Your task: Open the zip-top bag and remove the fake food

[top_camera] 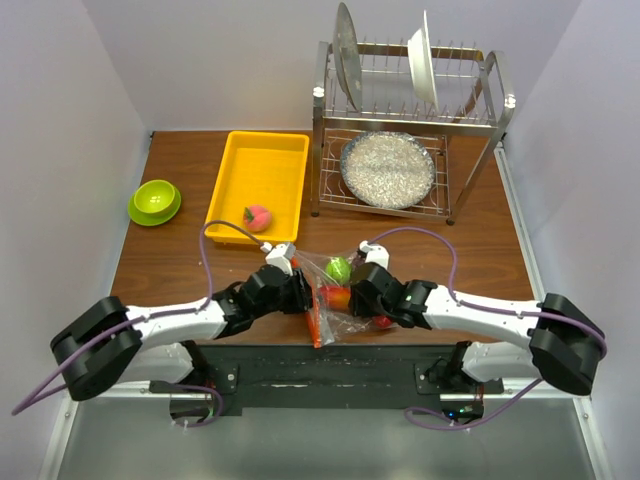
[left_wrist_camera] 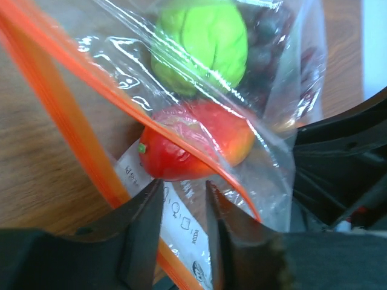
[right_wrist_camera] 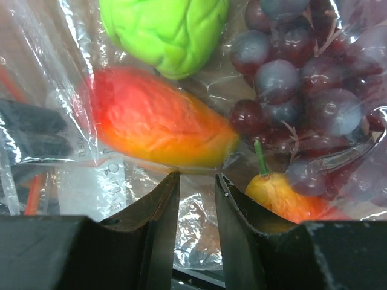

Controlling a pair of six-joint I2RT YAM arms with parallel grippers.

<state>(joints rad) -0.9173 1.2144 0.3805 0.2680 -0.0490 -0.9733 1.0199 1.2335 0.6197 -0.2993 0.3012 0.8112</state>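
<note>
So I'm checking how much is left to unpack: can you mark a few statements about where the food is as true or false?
1. The pink peach lies in the yellow tray. True.
2. The green fruit sits in the lime-green bowl. False: it is inside the zip-top bag.
3. The grape bunch is inside the bag. True.
4. The bag rests on the dish rack. False: it is near the front edge of the table, far from the rack.
</note>
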